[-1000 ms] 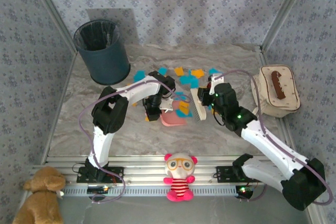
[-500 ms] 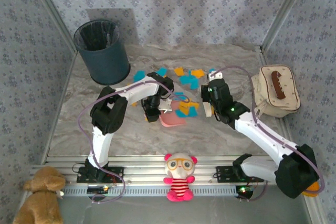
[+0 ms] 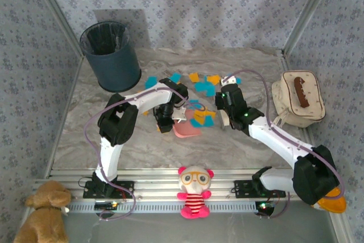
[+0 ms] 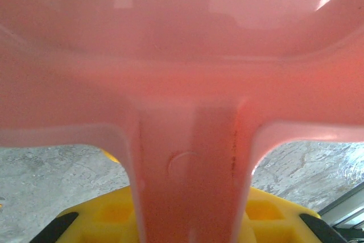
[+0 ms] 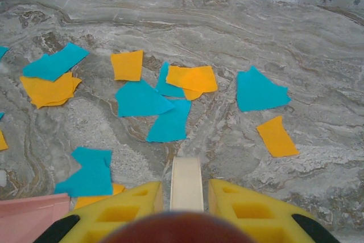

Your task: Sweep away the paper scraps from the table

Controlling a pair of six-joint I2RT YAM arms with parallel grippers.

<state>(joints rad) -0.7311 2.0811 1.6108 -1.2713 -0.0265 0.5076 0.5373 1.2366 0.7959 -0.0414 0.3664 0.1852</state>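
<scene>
Right gripper (image 5: 187, 197): closed on the cream brush (image 5: 186, 181). Over the last second you have turned it a little.
Left gripper (image 3: 166, 119): clamped on the handle of the pink dustpan (image 4: 187, 55), which has not moved.
Paper scraps (image 5: 142, 99): orange and blue, spread on the desk (image 5: 296, 38) ahead of the brush, with a few by the dustpan's mouth.
Meaning: you seem lined up for a pull toward the pan, and most scraps remain unswept.

light: bright, even | shadows: soft | dustpan (image 4: 187, 55) close-up: blurred, glare patches
</scene>
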